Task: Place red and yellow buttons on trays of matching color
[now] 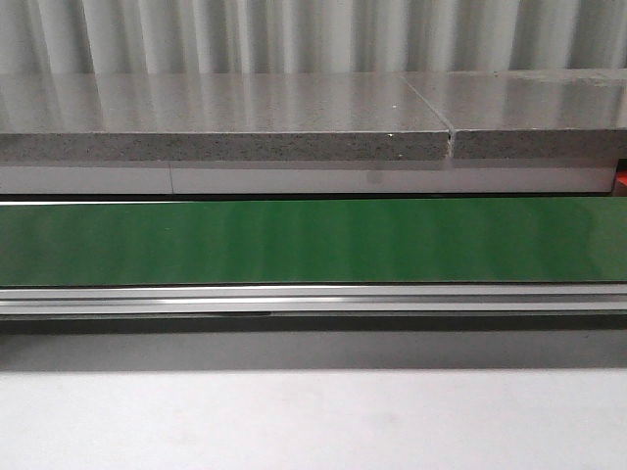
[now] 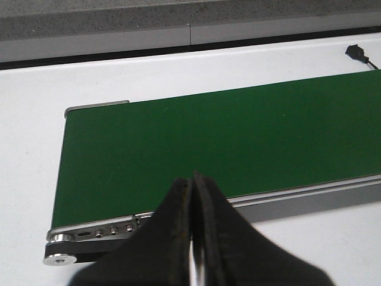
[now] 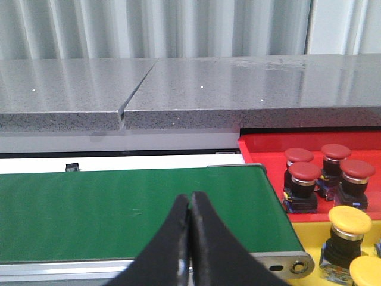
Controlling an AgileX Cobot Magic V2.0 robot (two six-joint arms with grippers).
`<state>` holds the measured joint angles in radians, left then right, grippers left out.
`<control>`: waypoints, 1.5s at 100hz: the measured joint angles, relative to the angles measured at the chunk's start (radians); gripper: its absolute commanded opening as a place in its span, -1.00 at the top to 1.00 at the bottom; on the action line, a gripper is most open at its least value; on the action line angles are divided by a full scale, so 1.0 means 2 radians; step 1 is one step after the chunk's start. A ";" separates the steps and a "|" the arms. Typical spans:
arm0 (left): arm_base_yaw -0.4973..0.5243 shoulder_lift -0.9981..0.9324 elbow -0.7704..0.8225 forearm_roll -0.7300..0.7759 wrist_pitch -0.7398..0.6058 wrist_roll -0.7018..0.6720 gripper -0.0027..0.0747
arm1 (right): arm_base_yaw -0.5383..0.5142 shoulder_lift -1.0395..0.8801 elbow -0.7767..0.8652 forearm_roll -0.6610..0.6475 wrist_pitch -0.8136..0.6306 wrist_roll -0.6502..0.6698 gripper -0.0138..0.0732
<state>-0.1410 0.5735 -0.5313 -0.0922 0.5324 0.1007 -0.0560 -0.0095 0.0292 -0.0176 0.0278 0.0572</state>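
In the right wrist view a red tray [image 3: 262, 156] holds several red buttons [image 3: 305, 173], and a yellow tray [image 3: 309, 238] beside it holds yellow buttons [image 3: 350, 219]. Both trays sit just past the end of the green conveyor belt [image 3: 131, 211]. My right gripper [image 3: 190, 198] is shut and empty, above the belt's near rail. My left gripper [image 2: 193, 180] is shut and empty, over the near rail of the belt [image 2: 226, 149] close to its other end. No button lies on the belt in any view. Neither gripper shows in the front view.
A grey stone ledge [image 1: 225, 122] runs behind the belt [image 1: 313, 240], with corrugated wall behind. White tabletop [image 1: 313, 421] lies in front of the belt. A black cable plug [image 2: 356, 52] lies on the white table beyond the belt.
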 measured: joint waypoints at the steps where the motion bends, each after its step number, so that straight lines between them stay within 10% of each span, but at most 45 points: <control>1: 0.000 0.000 0.000 0.000 0.000 0.000 0.98 | 0.000 0.000 0.000 0.000 0.000 0.000 0.85; 87: 0.018 -0.183 0.195 0.039 -0.194 -0.053 0.98 | 0.000 0.000 0.000 0.000 0.000 0.001 0.85; 150: 0.028 -0.290 0.263 0.032 -0.211 -0.053 0.98 | 0.000 0.000 0.000 0.000 0.001 0.001 0.85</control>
<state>-0.0856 -0.0058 -0.0060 -0.0274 0.1099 -0.0052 -0.0560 -0.0095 0.0292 -0.0176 0.0301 0.0589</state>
